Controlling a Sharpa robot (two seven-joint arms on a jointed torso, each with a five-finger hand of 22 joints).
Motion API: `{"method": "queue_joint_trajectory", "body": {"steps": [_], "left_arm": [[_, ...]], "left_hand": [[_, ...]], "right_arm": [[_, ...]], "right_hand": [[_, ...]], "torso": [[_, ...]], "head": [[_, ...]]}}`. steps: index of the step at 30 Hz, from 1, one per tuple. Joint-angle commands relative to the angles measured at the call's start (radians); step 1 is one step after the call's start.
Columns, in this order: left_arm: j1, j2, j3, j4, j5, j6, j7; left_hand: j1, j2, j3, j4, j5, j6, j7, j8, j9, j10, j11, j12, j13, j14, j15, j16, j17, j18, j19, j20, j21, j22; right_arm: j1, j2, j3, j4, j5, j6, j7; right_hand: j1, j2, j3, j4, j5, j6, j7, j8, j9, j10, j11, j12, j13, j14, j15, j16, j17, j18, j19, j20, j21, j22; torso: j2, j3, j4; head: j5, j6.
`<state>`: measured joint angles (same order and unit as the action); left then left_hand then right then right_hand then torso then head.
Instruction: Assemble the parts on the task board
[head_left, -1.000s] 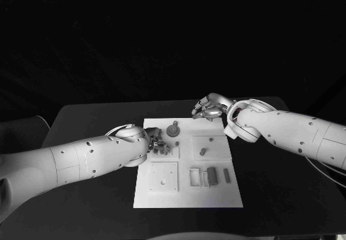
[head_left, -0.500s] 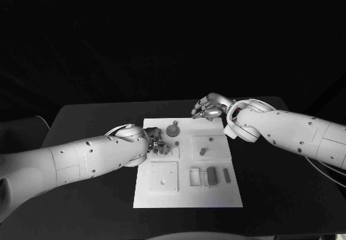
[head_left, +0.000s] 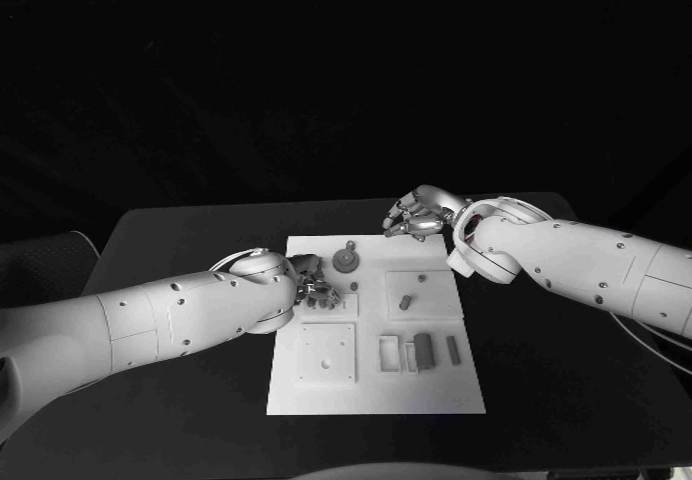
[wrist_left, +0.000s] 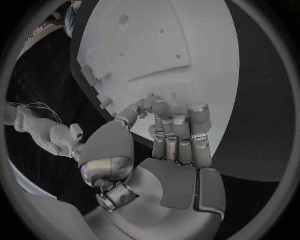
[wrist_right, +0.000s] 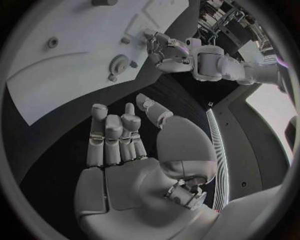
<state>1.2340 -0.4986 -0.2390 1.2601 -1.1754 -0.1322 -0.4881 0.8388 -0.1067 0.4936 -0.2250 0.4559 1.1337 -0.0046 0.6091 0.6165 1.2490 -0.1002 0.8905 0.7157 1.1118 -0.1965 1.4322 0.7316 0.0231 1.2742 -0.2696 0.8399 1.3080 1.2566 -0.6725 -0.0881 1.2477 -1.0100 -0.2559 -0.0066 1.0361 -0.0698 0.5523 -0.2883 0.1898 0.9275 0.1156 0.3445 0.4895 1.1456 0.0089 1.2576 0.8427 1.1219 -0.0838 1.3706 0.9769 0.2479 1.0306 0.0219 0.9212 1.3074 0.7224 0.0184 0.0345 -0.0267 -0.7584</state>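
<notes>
The white task board lies in the middle of the black table. On its far part sit a round part and a small peg; slim rectangular parts lie further toward me. My left hand hovers low over the board's far left tile. Its fingers are curled in, with the thumb tip close to them, and I make out no part between them. My right hand hangs over the table just past the board's far right corner. Its fingers are half bent, the thumb stands apart, and the palm is empty.
A square plate with small holes occupies the board's near left. The right wrist view shows the board and my left hand at its edge. Bare black table flanks the board.
</notes>
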Motion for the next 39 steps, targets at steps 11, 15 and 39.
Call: {"method": "queue_joint_trajectory", "body": {"steps": [11,15,39], "left_arm": [[0.0,-0.004,0.001,0.011,0.001,-0.056,0.035],[0.0,-0.005,0.001,0.013,0.002,-0.064,0.037],[0.0,-0.001,0.001,0.009,-0.002,-0.029,0.023]], "left_hand": [[0.095,0.078,0.037,-0.048,0.011,0.004,0.002,0.007,-0.001,0.004,-0.006,0.004,-0.002,0.006,-0.009,0.005,-0.002,0.063,0.007,-0.003,0.009,0.019],[0.097,0.079,0.037,-0.05,0.012,0.005,0.002,0.007,-0.001,0.006,-0.006,0.004,-0.002,0.007,-0.009,0.005,-0.002,0.063,0.009,-0.003,0.009,0.019],[0.097,0.078,0.036,-0.051,0.013,0.006,0.002,0.007,-0.002,0.008,-0.006,0.003,-0.004,0.01,-0.01,0.005,-0.003,0.062,0.01,-0.003,0.01,0.018]], "right_arm": [[-0.001,0.001,0.0,-0.001,0.0,0.012,0.008],[-0.001,0.001,0.0,-0.001,0.0,0.013,0.008],[-0.001,0.002,0.0,-0.001,0.0,0.014,0.008]], "right_hand": [[-0.012,0.002,-0.001,0.006,0.004,-0.001,0.007,-0.006,0.001,-0.006,0.001,-0.004,0.001,-0.002,-0.008,-0.001,-0.002,0.014,0.0,0.002,-0.006,0.01],[-0.012,0.002,-0.001,0.005,0.004,-0.001,0.007,-0.006,0.001,-0.006,0.001,-0.004,0.001,-0.002,-0.008,-0.001,-0.002,0.014,0.0,0.002,-0.006,0.01],[-0.014,0.002,-0.001,0.005,0.004,-0.001,0.007,-0.007,0.002,-0.006,0.002,-0.004,0.001,-0.002,-0.008,-0.001,-0.002,0.014,0.0,0.002,-0.006,0.01]], "torso": [[0.0,0.0001,-0.0007],[0.0,0.0002,-0.0003],[0.0,0.0002,-0.0001]], "head": [[0.0,0.0],[0.0,0.0],[0.001,-0.003]]}}
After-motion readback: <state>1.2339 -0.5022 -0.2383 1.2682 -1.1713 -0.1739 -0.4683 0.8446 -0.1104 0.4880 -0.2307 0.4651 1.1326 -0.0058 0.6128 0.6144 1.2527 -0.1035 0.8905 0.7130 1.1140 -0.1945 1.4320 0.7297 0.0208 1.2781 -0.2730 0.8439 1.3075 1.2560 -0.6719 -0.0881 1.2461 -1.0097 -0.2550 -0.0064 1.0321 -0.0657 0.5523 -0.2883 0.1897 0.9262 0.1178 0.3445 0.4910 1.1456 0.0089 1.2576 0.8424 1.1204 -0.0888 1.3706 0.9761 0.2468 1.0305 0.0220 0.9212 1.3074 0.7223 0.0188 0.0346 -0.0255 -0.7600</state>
